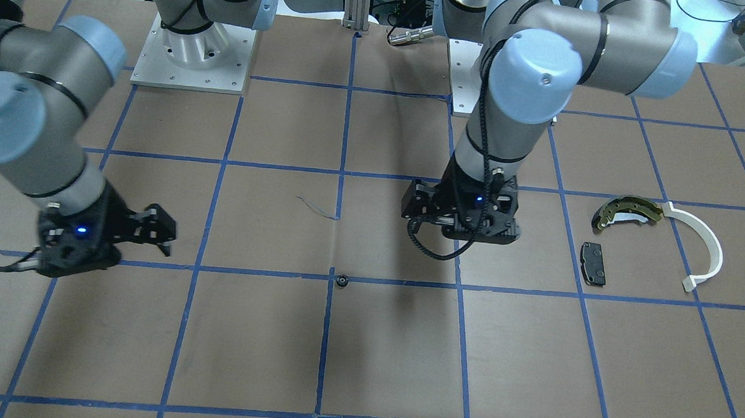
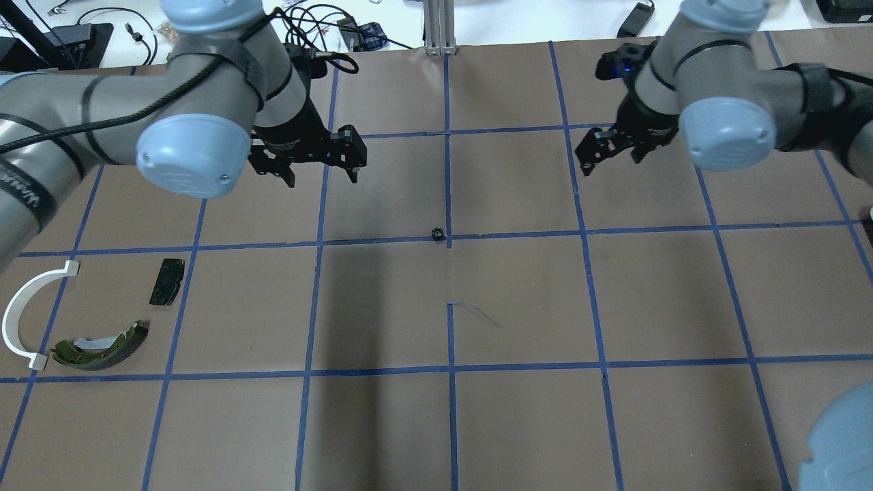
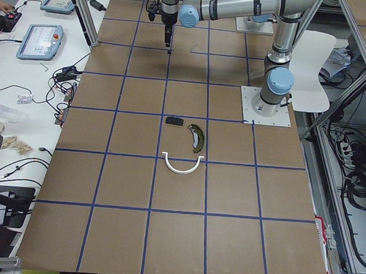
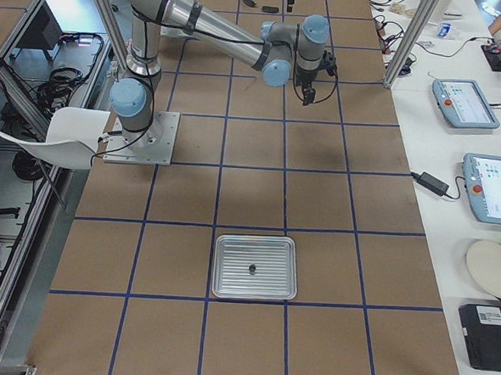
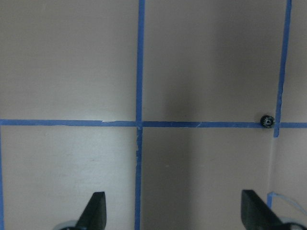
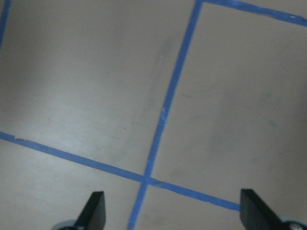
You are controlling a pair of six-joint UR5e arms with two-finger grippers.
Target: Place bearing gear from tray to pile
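Brown gridded surface (image 2: 655, 300), overhead view: pile (image 2: 102, 344) lies at 8 o'clock; left pincer (image 2: 322, 179) hovers open, empty, at 10 o'clock of bearing gear (image 2: 437, 234) on central blue tape (image 2: 382, 239) crossing; right pincer (image 2: 610, 162), open, at 2 o'clock. Advise centring left pincer over gear, descending plumb.

Desk (image 2: 518, 423): brown paper cover, blue tape grid (image 2: 450, 372) marking squares. Thin bluish squiggle (image 2: 477, 311) near mid-desk, possibly a loose thread; too fine to tell. Aluminium post (image 2: 440, 27) upright at the far edge. White chair (image 4: 62, 138) off one long side. Black cable coils (image 3: 359, 185) beyond that side. Side desk (image 4: 415, 138): first pendant (image 4: 464, 103), second pendant (image 4: 493, 187), white plate (image 4: 492, 269).
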